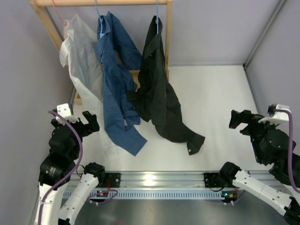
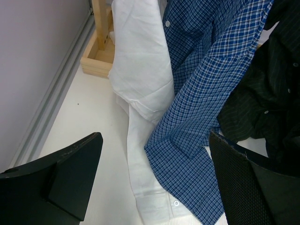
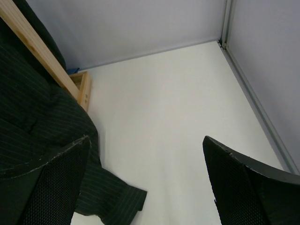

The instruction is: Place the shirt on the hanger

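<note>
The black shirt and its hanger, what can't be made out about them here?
Top view: the hanger shows only wire above the collar; the shirt hides its frame, and the top edge cuts its hook.
Wrist views: shirt cut off at the frame edges; no hanger visible.

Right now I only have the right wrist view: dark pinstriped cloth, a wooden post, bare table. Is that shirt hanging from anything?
Observer: Yes. The black shirt hangs from the wooden rail by a light-blue hanger, and its lower part trails on the table.
Operator: Anything else on that rail?
Observer: A blue checked shirt in the middle and a white garment on the left.
Operator: And the left arm?
Observer: The left gripper is open and holds nothing, beside the garments' trailing ends.
</note>
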You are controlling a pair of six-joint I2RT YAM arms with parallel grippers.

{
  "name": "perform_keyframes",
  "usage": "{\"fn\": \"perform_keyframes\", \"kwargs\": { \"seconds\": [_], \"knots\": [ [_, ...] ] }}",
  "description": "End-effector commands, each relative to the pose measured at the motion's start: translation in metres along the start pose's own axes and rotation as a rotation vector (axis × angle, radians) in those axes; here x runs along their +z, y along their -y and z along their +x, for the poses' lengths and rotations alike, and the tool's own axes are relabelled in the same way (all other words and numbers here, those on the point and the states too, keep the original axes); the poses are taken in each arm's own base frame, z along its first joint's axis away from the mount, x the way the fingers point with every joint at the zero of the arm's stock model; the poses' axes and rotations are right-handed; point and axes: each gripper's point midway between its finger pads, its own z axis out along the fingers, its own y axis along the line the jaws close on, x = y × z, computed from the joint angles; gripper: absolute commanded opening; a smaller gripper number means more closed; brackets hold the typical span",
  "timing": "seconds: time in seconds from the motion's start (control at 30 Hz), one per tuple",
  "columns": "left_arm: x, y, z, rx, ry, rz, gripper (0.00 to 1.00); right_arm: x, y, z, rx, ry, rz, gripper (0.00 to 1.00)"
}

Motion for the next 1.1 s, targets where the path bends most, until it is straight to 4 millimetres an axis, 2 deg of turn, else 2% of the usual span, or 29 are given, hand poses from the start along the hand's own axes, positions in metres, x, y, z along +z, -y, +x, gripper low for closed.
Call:
{"fn": "perform_keyframes", "kwargs": {
  "seconds": [0.0,0.17,0.43,0.6,1.07],
  "knots": [
    [-0.007,0.000,0.005,0.016,-0.014,0.022,0.98,-0.003,0.006,0.010,-0.039,-0.038,0.008,0.99],
    [-0.011,0.001,0.006,-0.012,0.007,0.039,0.98,0.004,0.008,0.012,-0.097,-0.048,0.066,0.99],
    [-0.005,-0.002,0.012,-0.016,0.015,0.025,0.98,0.016,-0.008,0.025,-0.104,-0.068,0.055,0.99],
    [-0.006,-0.001,0.012,-0.016,0.018,0.031,0.98,0.020,-0.018,0.032,-0.094,-0.078,0.022,0.99],
    [-0.007,0.001,0.012,-0.012,0.028,0.049,0.98,0.025,-0.024,0.045,-0.097,-0.095,0.016,0.99]
  ]
}}
